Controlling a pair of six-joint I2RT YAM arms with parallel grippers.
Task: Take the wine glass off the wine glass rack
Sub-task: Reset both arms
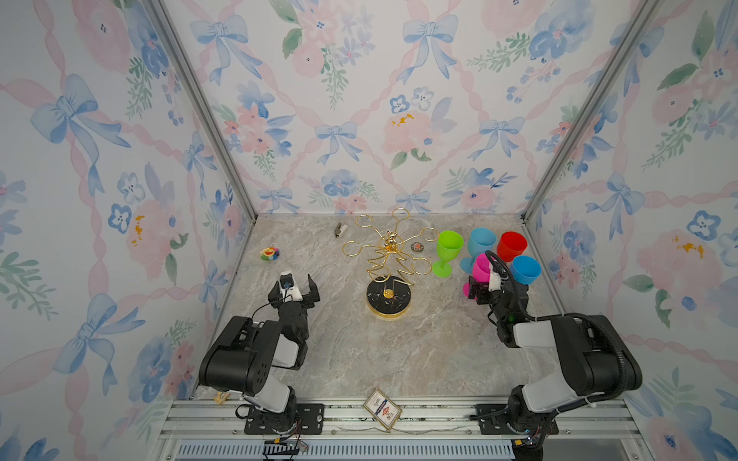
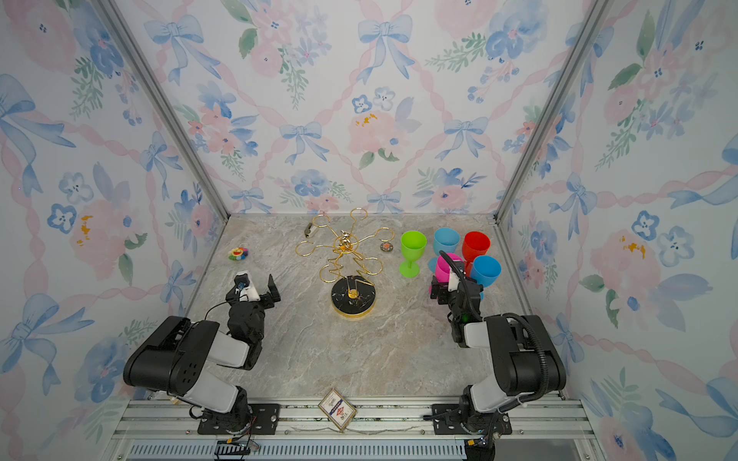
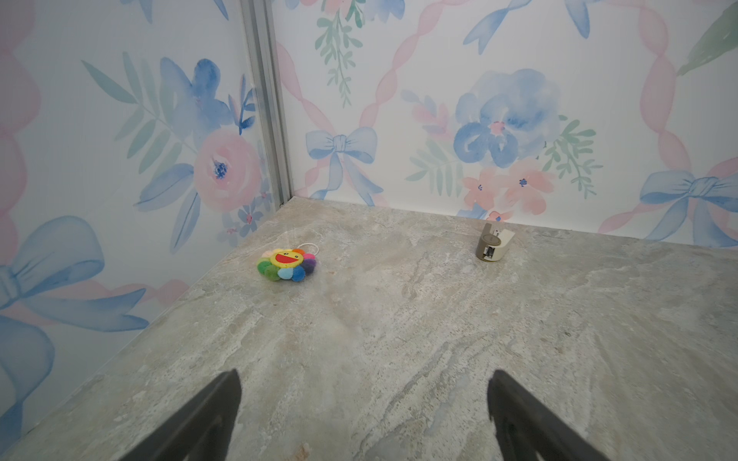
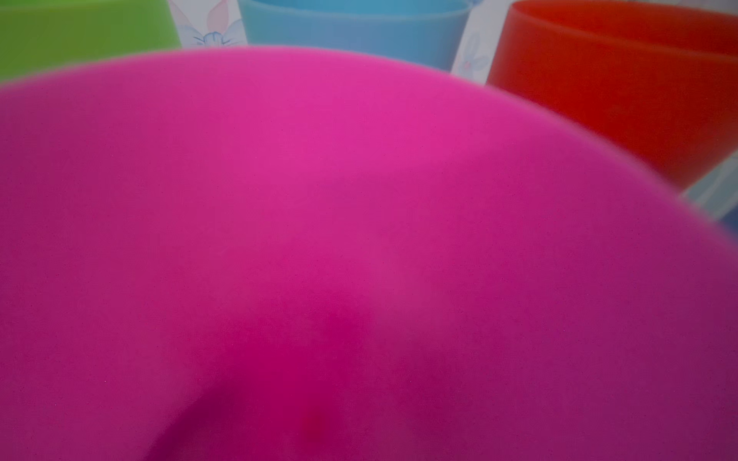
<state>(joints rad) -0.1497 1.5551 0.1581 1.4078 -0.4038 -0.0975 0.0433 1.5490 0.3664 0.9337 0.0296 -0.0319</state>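
Note:
The gold wire wine glass rack (image 1: 388, 299) stands mid-table on its round black base, and none of its looped arms holds a glass in either top view. A pink wine glass (image 1: 481, 265) stands to its right among other glasses. My right gripper (image 1: 485, 288) is at it with jaws wide, one finger on its left side. The right wrist view is filled by the pink bowl (image 4: 359, 239), which hides the fingers. My left gripper (image 3: 363, 375) hovers open over bare table left of the rack (image 2: 353, 297), holding nothing.
Green (image 1: 449, 243), blue (image 1: 482, 239), red (image 1: 512, 245) and another blue glass (image 1: 526, 269) crowd the back right. A rainbow flower plush (image 3: 287, 264) and a small grey-white device (image 3: 493, 242) lie at back left. A card pack (image 1: 382, 409) sits on the front rail.

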